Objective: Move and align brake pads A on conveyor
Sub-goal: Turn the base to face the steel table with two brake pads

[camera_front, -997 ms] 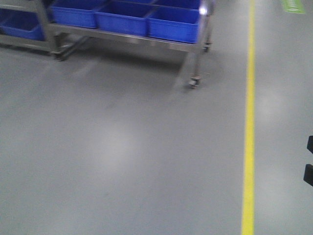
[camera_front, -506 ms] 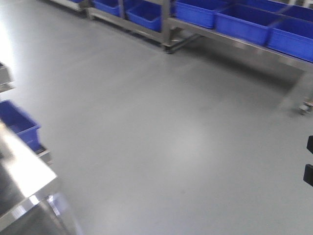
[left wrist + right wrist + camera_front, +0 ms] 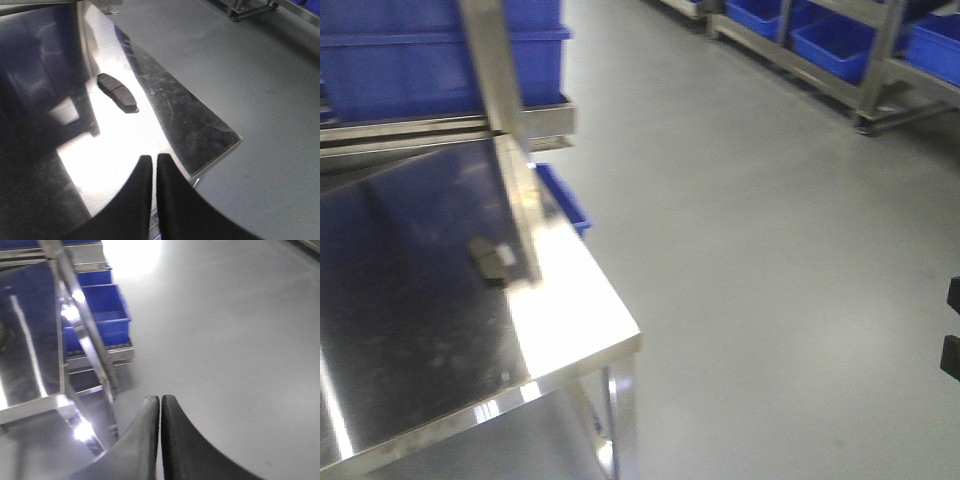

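Note:
One brake pad, dark and curved with a centre groove, lies on the shiny steel table; it also shows in the front view beside an upright steel post. My left gripper is shut and empty, above the table's near edge, short of the pad. My right gripper is shut and empty, over the bare grey floor beside the table frame. The conveyor is out of view. Other pads are out of view.
The steel table has a corner at lower centre and a lower shelf. Blue bins sit behind it. Racks with blue bins stand at the far right. Grey floor lies between.
The view has swung left: the bin racks and yellow floor line slid off to the right, and the steel table with a pad on it has come into view at the left.

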{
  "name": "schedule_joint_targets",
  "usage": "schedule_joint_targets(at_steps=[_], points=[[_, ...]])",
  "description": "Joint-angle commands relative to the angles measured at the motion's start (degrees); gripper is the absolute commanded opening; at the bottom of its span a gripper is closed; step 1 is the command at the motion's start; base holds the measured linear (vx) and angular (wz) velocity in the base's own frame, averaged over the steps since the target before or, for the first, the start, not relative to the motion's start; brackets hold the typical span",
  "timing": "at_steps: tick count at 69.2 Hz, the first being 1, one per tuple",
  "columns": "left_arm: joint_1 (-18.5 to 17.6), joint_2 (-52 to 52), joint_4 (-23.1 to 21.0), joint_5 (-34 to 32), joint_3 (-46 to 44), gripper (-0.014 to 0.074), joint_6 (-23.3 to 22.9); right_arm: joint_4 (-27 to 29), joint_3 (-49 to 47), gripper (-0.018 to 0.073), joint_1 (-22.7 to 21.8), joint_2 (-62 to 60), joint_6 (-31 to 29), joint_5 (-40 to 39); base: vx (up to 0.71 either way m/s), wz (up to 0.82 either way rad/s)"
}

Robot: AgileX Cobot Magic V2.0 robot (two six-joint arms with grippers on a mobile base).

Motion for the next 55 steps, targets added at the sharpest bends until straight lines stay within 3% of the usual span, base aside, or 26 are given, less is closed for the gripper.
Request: schedule_joint_targets(at_steps=[1, 23, 55], points=[[-0.18, -0.02, -0.63, -3.62, -1.42, -0.0006, -0.08, -0.24, -1.44, -0.001, 0.04, 0.15, -0.2, -4.05, 0.01, 0.68], [-0.18, -0.02, -0.63, -3.62, -1.42, -0.0006, -0.08, -0.24, -1.44, -0.001, 0.04, 0.15, -0.2, -4.05, 0.03, 0.57], [-0.18, -0.08, -0.63, -3.62, -1.42, -0.0006, -0.08, -0.24, -1.44, -0.001, 0.04, 0.15, -0.2, -4.05, 0.08, 0.31]])
